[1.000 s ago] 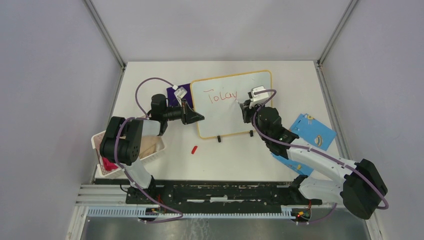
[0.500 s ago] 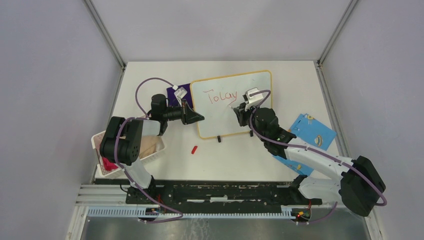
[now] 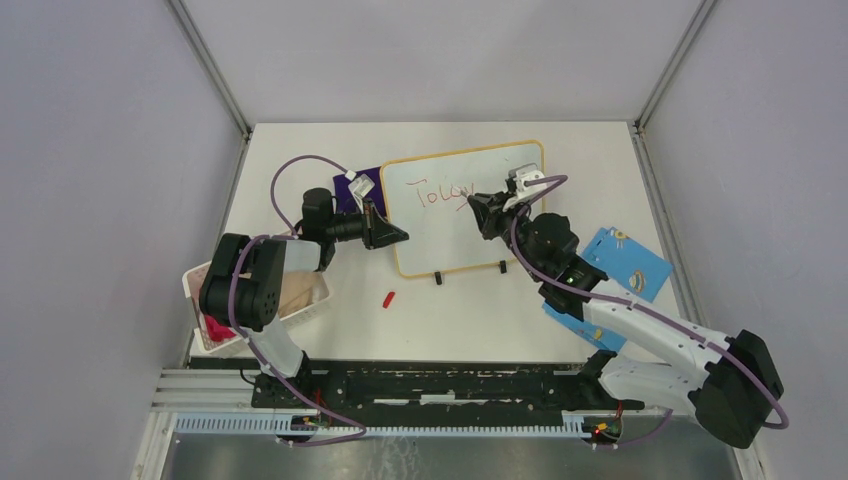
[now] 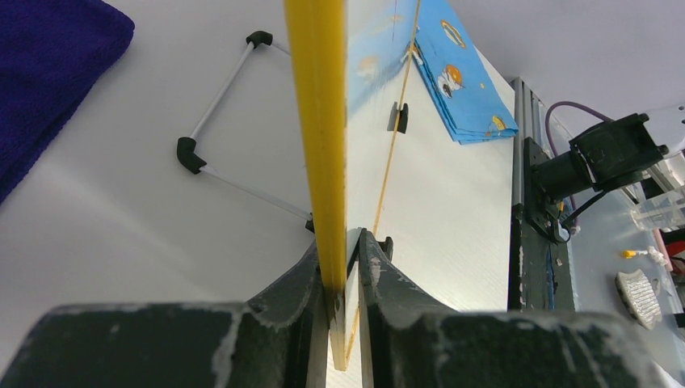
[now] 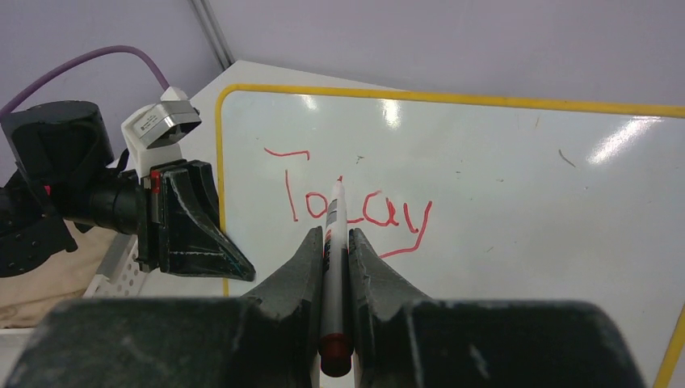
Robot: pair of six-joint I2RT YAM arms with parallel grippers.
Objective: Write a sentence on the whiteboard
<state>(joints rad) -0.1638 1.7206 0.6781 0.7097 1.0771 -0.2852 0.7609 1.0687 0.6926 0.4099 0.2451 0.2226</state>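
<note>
The whiteboard (image 3: pixel 440 240) stands on the far half of the bench (image 3: pixel 450 320), just right of a purple cloth (image 3: pixel 348 188), with its two black feet at its near edge. The left wrist view shows a wire stand (image 4: pixel 222 93) with black corner joints behind it.

The left arm rises from its base, folds at the elbow above a white basket (image 3: pixel 310 295), and runs its forearm level to the right. The left gripper (image 3: pixel 400 235) is nearly closed, pinching the board's yellow left frame edge between its fingers; that edge runs straight up out of the grip in the wrist view.

The right arm stretches from the near right corner diagonally up and left, passing over a folded blue cloth (image 3: pixel 640 268), with its wrist bent over the board's right half and pointing left. The right gripper (image 5: pixel 333 236) is clamped narrowly around a red marker (image 5: pixel 334 206), whose tip points at the middle of the sentence (image 5: pixel 380 214). Whether the tip touches the surface cannot be told.

So far the sentence is one red word in the board's upper left, reading roughly "Today" or "Totay". A small red cap (image 3: pixel 389 297) lies on the bench near the board's near left corner.
</note>
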